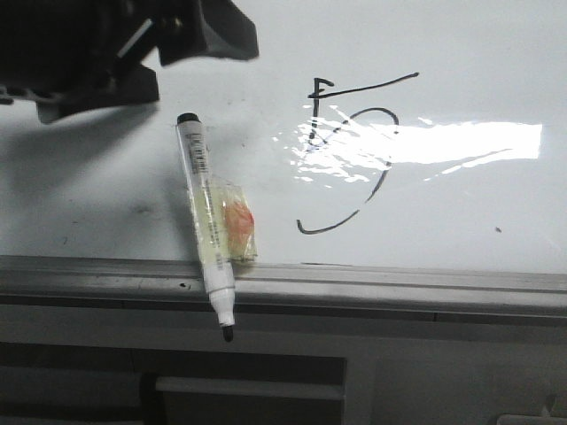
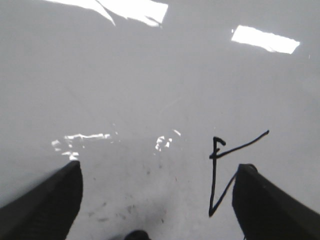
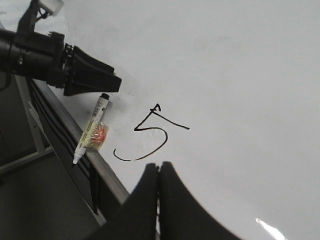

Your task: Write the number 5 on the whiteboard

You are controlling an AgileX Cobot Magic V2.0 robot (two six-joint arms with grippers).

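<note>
Lying on the whiteboard (image 1: pixel 106 195), a marker (image 1: pixel 205 235) sat beside the number 5 (image 1: pixel 350 155); left tool (image 2: pixel 157 200) spread wide, right tool (image 3: pixel 159 172) closed empty.

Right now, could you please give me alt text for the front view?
A black hand-drawn number 5 sits on the glossy whiteboard, partly washed out by glare. To its left a marker lies with its tip over the grey rail, and the left claw hangs above its capped end.

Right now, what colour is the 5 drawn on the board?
Black, a thin hand-drawn line: the number 5 shows clearest in the right wrist view.
</note>
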